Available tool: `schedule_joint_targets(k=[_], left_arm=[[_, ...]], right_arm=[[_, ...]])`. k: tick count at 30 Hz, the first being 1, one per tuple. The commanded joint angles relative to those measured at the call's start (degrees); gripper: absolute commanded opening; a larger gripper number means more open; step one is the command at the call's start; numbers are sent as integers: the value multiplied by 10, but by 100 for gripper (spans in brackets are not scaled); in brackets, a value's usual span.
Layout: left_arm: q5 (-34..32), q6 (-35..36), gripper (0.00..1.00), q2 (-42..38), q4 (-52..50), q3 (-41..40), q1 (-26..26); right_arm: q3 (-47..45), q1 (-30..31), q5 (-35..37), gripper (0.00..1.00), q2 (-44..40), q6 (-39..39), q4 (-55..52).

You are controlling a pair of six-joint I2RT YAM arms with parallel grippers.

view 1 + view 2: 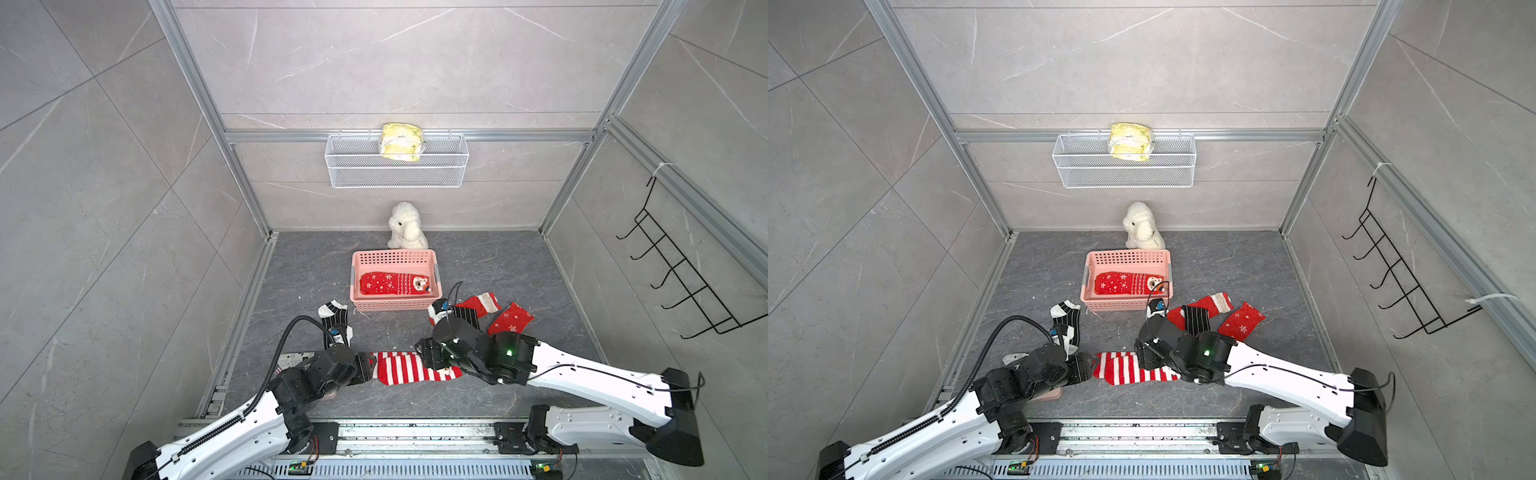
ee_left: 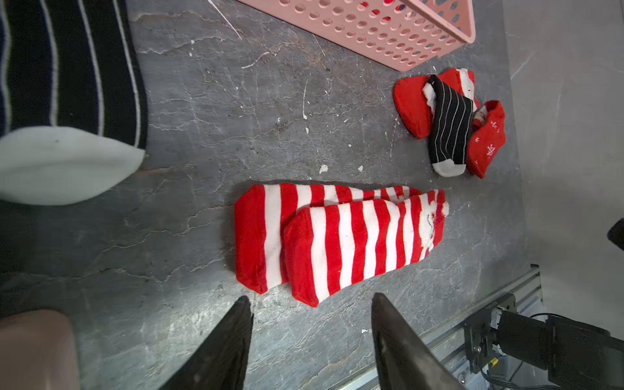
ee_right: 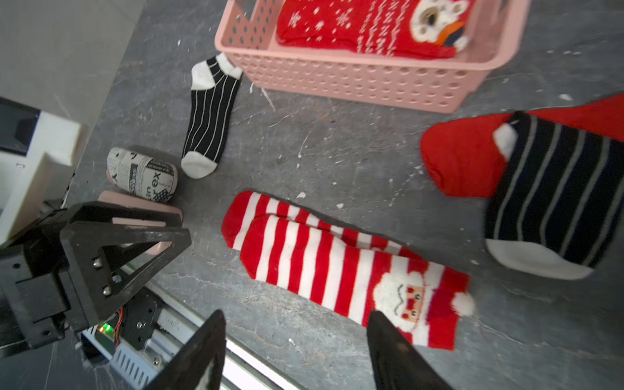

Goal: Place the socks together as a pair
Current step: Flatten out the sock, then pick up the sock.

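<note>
The left gripper [image 2: 312, 324] stands spread and empty, its tips just short of the left ends of the striped socks [image 2: 337, 236]. The right gripper [image 3: 297, 341] is also spread and empty, over their right end. The two socks lie overlapped near the front rail [image 1: 415, 432]. Bare floor [image 1: 395, 332] separates them from the basket [image 1: 395, 305]. One black sock [image 1: 334, 316] lies left, and another [image 1: 467, 318] tops red socks [image 1: 511, 322] on the right.

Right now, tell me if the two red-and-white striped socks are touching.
Touching. The left wrist view shows the upper striped sock overlapping the lower striped sock.
</note>
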Motion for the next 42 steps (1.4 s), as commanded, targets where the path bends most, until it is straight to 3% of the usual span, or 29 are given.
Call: schedule_joint_targets(k=[1,6,13,27,42], left_arm=[[34,-14,57,34,57,-1,2],[46,-28,50,112,66,23,-1],[21,-49,45,191,69,47,-39],[-8,-91,47,199,76,20,-68],[11,-87,44,241,113,11,-69]], right_arm=[[-43,-9,77,66,-47,29,-46],[-118,-58,70,63,-94,47,-53],[-212,-155,-35,58,-94,43,24],[-282,-198,-107,56,-3,65,166],[-289,-208,-115,43,34,67,202]])
